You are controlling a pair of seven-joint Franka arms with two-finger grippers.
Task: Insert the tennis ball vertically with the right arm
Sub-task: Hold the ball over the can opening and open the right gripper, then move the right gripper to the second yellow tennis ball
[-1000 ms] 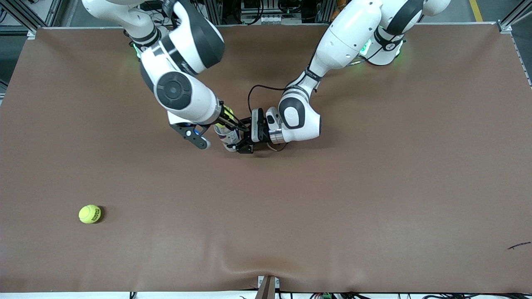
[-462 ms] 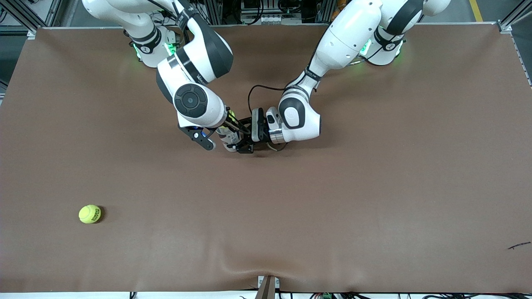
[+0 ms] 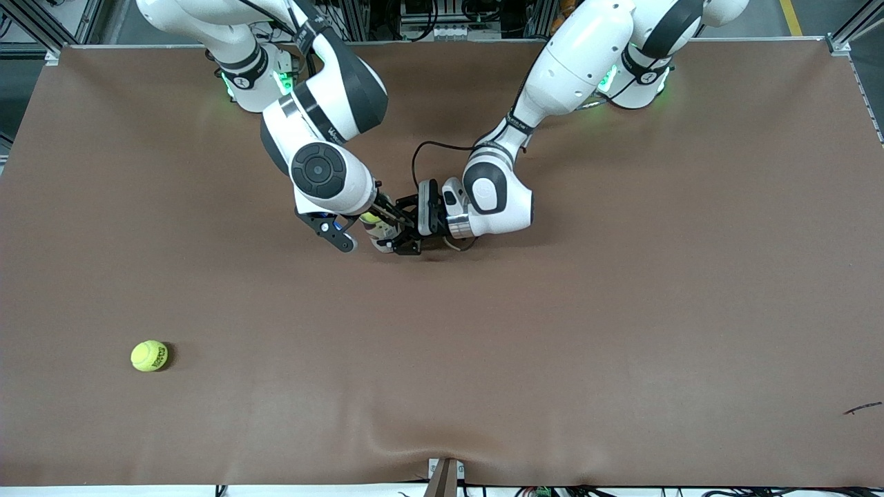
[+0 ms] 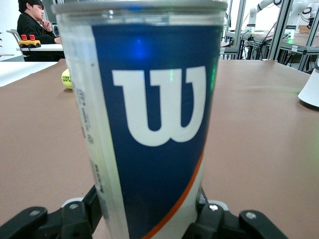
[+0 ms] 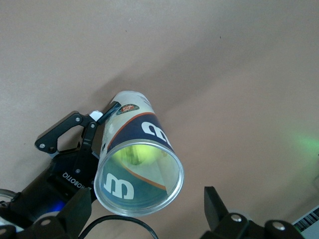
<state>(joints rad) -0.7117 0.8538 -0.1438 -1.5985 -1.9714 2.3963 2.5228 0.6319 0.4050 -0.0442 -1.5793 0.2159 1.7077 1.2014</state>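
A clear tennis-ball can with a blue label (image 3: pixel 379 240) stands upright at the middle of the table. My left gripper (image 3: pixel 400 239) is shut on its lower part, and its fingers (image 4: pixel 75 219) flank the can (image 4: pixel 154 124) in the left wrist view. My right gripper (image 3: pixel 385 214) hangs open and empty just over the can's open mouth (image 5: pixel 139 172). A yellow-green tennis ball (image 5: pixel 134 153) lies inside the can, and shows through the mouth in the front view (image 3: pixel 369 218). My right gripper (image 5: pixel 147 201) shows wide apart in its own view, where my left gripper (image 5: pixel 75 144) also shows.
A second tennis ball (image 3: pixel 149 355) lies on the brown table cover (image 3: pixel 552 331), nearer to the front camera and toward the right arm's end. It also shows in the left wrist view (image 4: pixel 66 78). A black cable (image 3: pixel 421 148) loops above the left wrist.
My right gripper moved over the can's mouth with a tennis ball, then opened. The ball has dropped from the fingers into the can. The left arm has not moved.
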